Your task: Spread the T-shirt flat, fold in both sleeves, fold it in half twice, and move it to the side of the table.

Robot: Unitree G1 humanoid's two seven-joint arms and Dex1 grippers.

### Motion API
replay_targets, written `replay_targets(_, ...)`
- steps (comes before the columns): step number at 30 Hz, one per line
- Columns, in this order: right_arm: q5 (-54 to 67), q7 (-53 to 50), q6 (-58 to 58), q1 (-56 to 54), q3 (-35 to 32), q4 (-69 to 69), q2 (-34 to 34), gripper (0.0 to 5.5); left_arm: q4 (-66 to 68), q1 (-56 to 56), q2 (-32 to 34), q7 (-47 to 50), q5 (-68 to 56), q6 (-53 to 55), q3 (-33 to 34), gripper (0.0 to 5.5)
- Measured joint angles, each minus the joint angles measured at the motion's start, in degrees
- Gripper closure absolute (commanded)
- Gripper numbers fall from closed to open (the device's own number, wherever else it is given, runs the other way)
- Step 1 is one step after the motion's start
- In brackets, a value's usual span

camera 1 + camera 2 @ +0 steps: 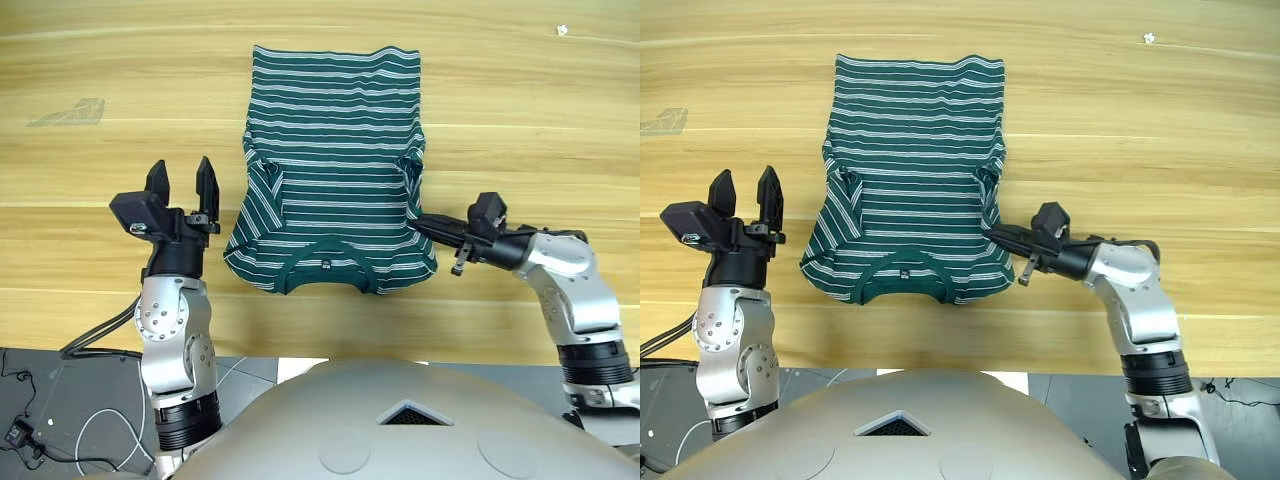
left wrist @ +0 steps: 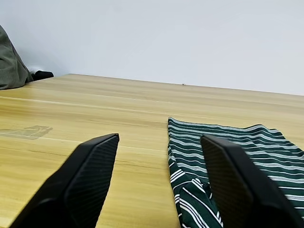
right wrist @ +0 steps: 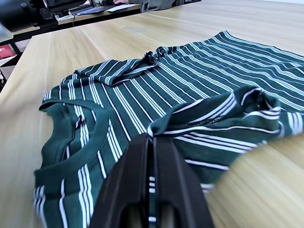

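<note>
Head view. One T-shirt (image 1: 335, 160), green with white stripes, lies mid-table (image 1: 540, 120). Its collar is toward my edge, its hem on the far side, and both of its two sleeves are folded in over the body. Bare wood is open to the left, the right and beyond the hem. My left gripper (image 1: 182, 182) hovers just left of the shirt's near-left edge, its two fingers spread apart, touching nothing. My right gripper (image 1: 420, 222) sits at the near-right edge. One small white scrap (image 1: 563, 30) lies far right, and one pale mark (image 1: 68, 112) far left.

Left wrist view. My two black fingers (image 2: 90, 175) stand wide, with wood between them and the shirt's side edge just past the inner one.

Right wrist view. My fingers (image 3: 137, 190) are pressed together, clamped on a striped fold at the shirt's edge. The neckline is close by.
</note>
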Motion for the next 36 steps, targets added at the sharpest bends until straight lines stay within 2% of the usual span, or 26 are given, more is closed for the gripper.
replay_targets(8,-5.1,-4.0,0.7,-0.8,5.4,2.7,3.1,5.46,1.4,-0.1,0.0,0.0,0.1,-1.0,0.1,2.28)
replay_targets(19,-2.5,-2.2,0.9,-0.8,4.7,1.1,3.1,3.55,2.3,0.0,0.0,0.0,0.5,-1.1,0.1,2.28)
replay_targets(25,1.3,4.8,-0.2,0.7,5.2,-2.9,1.1,2.39,3.3,-0.3,1.0,-1.3,3.1,-2.5,-0.5,2.28)
replay_targets(28,1.6,2.2,-6.0,0.1,0.2,-2.0,2.0,2.29,4.7,-0.9,6.2,-2.8,10.8,-6.8,-0.7,1.87)
replay_targets(30,1.1,-2.7,-11.8,-2.1,-7.5,0.0,2.2,2.29,8.4,-1.3,15.5,-4.0,20.6,-13.2,1.7,1.49)
replay_targets(33,-0.6,-4.4,-20.1,-3.0,-13.7,0.8,0.3,2.29,13.4,-0.8,26.7,-3.2,34.2,-23.3,4.1,1.49)
replay_targets(36,-10.9,-6.3,-35.3,-3.9,-14.9,7.7,-2.9,2.29,23.7,0.1,38.0,2.4,50.4,-32.4,3.8,1.49)
